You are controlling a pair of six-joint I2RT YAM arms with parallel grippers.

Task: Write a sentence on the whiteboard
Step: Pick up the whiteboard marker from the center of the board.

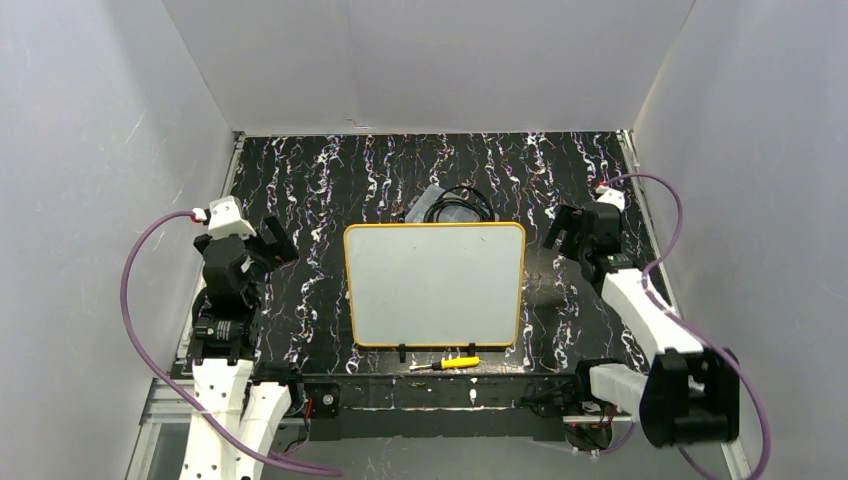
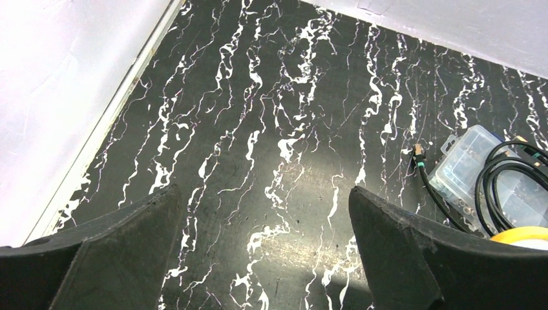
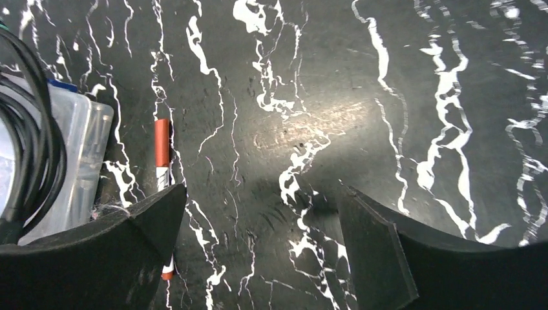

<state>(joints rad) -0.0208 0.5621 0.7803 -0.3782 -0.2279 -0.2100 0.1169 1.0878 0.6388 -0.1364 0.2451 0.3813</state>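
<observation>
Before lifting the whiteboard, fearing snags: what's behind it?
A clear plastic box with a black cable coiled on it; the whiteboard hides the box's near part.

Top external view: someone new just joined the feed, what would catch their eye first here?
The whiteboard, yellow-rimmed, sits in the middle of the black marbled table, with no writing that shows. Both arms flank it, the left gripper and the right gripper open and empty. Behind the board sits a clear box with a coiled black cable, a red-capped marker beside it.
</observation>
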